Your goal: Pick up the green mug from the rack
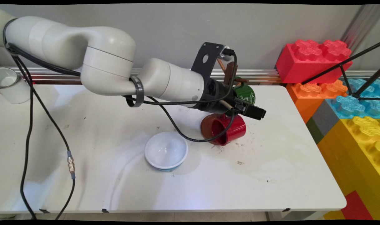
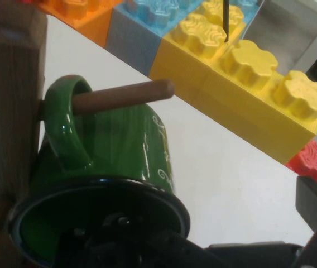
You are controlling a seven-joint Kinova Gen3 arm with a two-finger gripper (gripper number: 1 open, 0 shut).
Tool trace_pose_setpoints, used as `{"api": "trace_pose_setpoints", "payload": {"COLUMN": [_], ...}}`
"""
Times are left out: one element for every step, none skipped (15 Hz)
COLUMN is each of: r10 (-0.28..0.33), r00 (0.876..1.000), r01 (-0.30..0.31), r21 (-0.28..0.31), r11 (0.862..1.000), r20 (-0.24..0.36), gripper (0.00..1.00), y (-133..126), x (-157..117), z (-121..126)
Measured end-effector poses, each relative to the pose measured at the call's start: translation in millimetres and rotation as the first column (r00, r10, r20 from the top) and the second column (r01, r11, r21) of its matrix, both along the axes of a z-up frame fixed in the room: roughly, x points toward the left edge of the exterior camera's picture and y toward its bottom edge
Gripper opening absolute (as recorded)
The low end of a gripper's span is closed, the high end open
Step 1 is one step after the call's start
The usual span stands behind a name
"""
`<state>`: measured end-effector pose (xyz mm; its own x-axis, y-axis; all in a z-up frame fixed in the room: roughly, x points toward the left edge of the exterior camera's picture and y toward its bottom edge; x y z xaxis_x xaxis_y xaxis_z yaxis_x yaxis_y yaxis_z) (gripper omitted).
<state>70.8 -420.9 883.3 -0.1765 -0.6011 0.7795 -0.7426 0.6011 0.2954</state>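
So the hand (image 1: 252,110) is right up against the green mug (image 2: 111,162), which hangs by its handle on a peg (image 2: 122,97) of the wooden mug tree (image 2: 8,106), mouth facing the hand. The hand is open. A red mug (image 1: 229,129) hangs just below it. White bowl (image 1: 166,150) sits empty on the worktop (image 1: 271,175), off to the left and below the hand.

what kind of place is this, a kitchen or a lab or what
Probably a robotics lab, not a kitchen: a cabled robot arm works over a bare white table, with mugs on a wooden rack and giant toy bricks stacked beside it.
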Motion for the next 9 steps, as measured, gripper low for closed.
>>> {"api": "trace_pose_setpoints", "payload": {"r10": [0.004, 0.008, 0.011, 0.015, 0.017, 0.02, 0.022, 0.023, 0.025], "r00": [1.0, 1.0, 1.0, 1.0, 1.0, 1.0, 1.0, 1.0, 1.0], "r01": [-0.004, -0.008, -0.011, -0.015, -0.017, -0.02, -0.022, -0.023, -0.025], "r21": [-0.001, -0.001, -0.001, -0.001, 0.0, 0.0, 0.001, 0.001, 0.001], "r11": [1.0, 1.0, 1.0, 1.0, 1.0, 1.0, 1.0, 1.0, 1.0], "r20": [-0.001, -0.001, -0.002, -0.002, -0.003, -0.004, -0.005, -0.006, -0.006], "gripper": [1.0, 1.0, 1.0, 1.0, 1.0, 1.0, 1.0, 1.0, 1.0], "y": [-0.4, -0.7, -0.7, -0.8, -0.7, -0.7, -0.6, -0.6, -0.6], "x": [0.1, 0.3, 0.6, 0.9, 1.2, 1.6, 1.9, 2.2, 2.5], "z": [-0.2, -0.4, -0.5, -0.5, -0.6, -0.6, -0.6, -0.6, -0.5]}}
